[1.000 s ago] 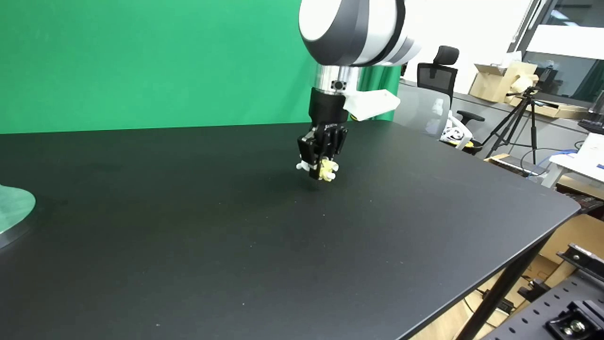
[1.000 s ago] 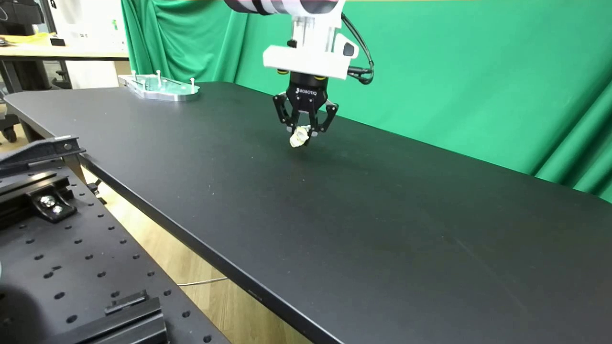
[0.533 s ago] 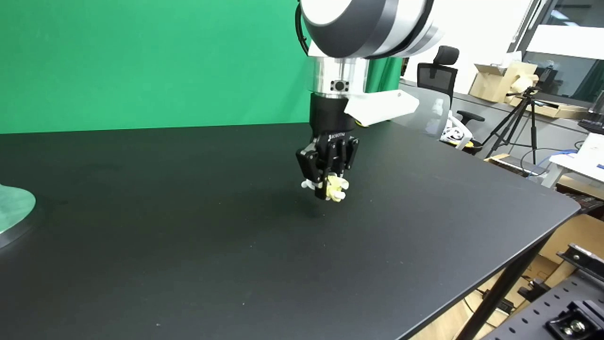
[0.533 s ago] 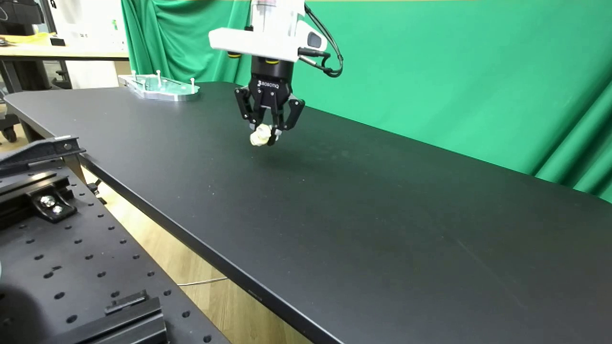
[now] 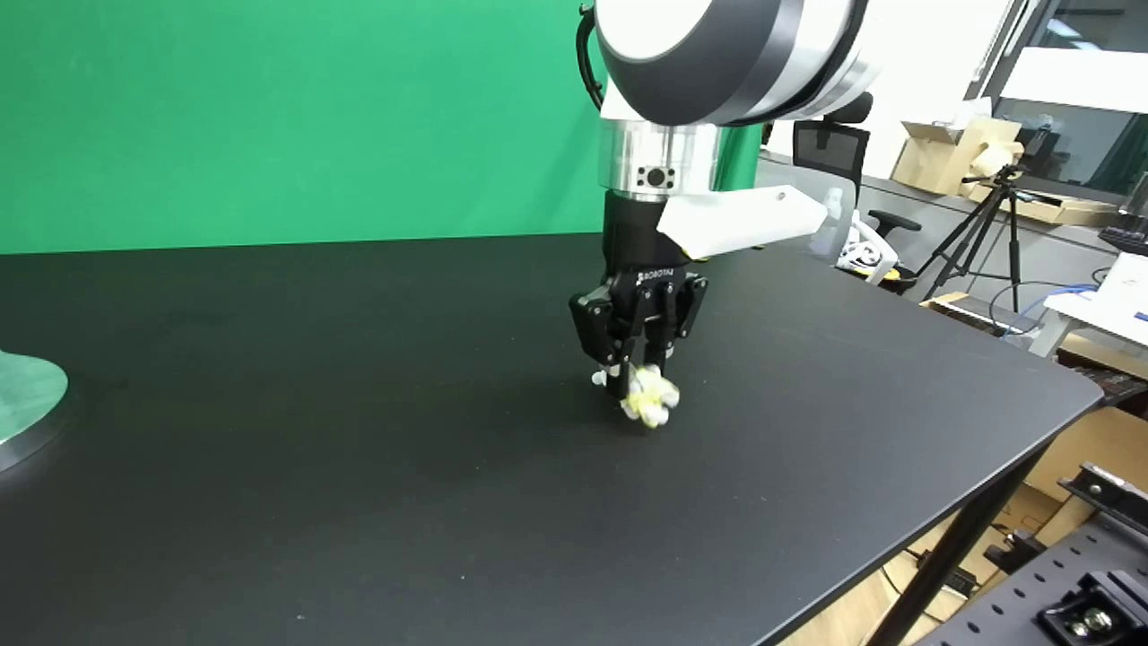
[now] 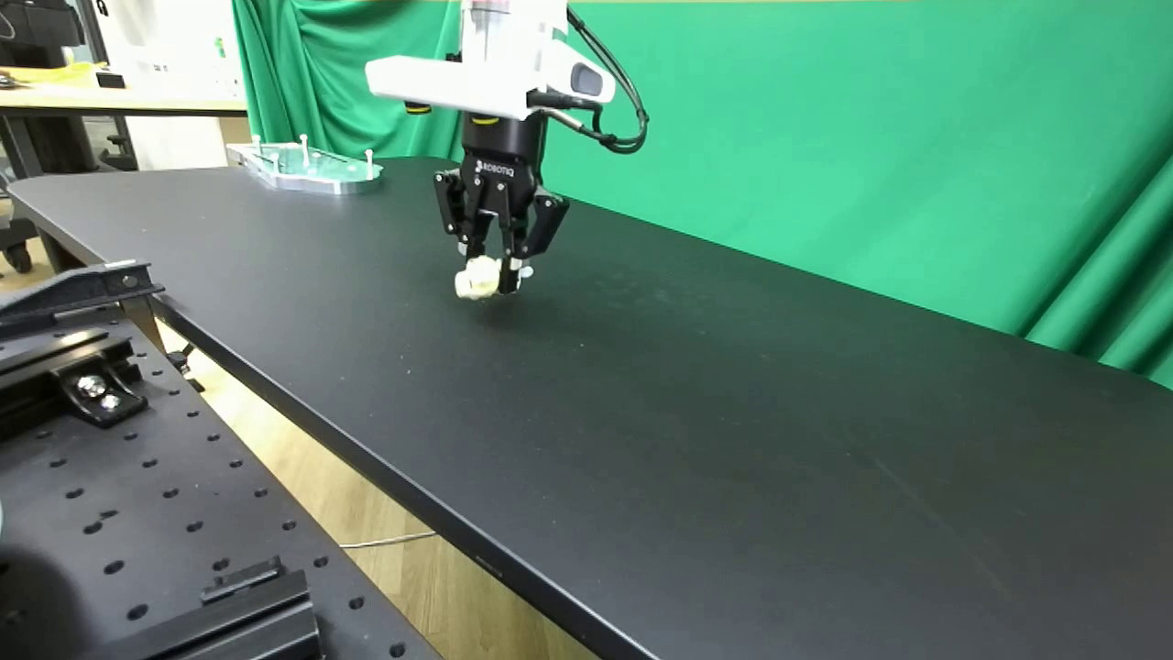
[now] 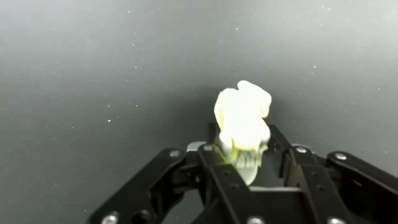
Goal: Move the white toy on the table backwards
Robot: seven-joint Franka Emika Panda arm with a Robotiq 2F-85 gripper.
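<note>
The white toy (image 5: 652,397) is a small, lumpy, white to cream thing with yellowish patches. It also shows in an exterior view (image 6: 477,278) and, overexposed, in the wrist view (image 7: 244,115). My gripper (image 5: 635,381) points down and is opening around it, also in an exterior view (image 6: 489,270). In the wrist view the toy fills the gap between the fingertips (image 7: 244,129) and sticks out past them. The toy is low over the black table (image 5: 359,502); I cannot tell whether it touches it. The finger pads' contact is partly hidden.
A pale green disc (image 5: 27,395) stands on the table at the edge of an exterior view. A clear plate with pegs (image 6: 312,170) lies near the far table end. A green backdrop (image 5: 269,126) stands behind the table. A perforated metal plate (image 6: 183,513) runs along its front.
My gripper has carried the toy away from the green backdrop, nearer the camera in an exterior view and leftward in an exterior view. Between half a second ago and now it has stayed at about the same height.
</note>
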